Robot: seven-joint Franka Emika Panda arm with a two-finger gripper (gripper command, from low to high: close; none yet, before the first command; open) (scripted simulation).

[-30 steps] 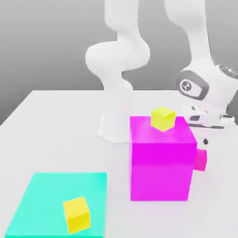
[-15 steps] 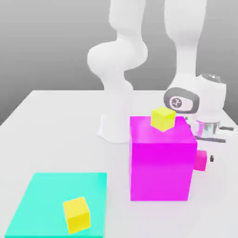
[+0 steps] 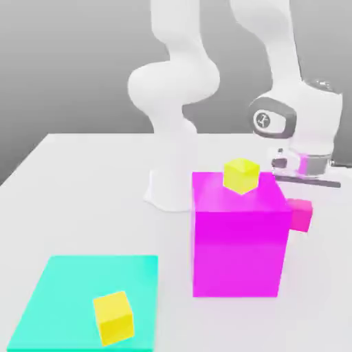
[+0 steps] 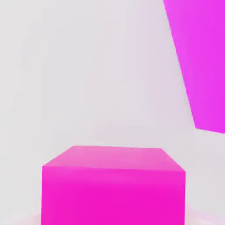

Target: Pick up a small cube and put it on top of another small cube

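One white two-finger gripper (image 3: 301, 205) was clamped on the small hot-pink cube (image 3: 300, 215), on the exterior view's right of the big magenta block (image 3: 237, 251), which partly hid that cube. On top of the block sat a small bright-yellow cube (image 3: 241, 176). Well apart from the block, toward the exterior view's left, a flat turquoise square panel (image 3: 89, 282) lay on the white tabletop (image 3: 89, 199), bearing a small golden-yellow cube (image 3: 114, 318).

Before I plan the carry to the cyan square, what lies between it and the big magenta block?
Only bare white table, in the exterior view.
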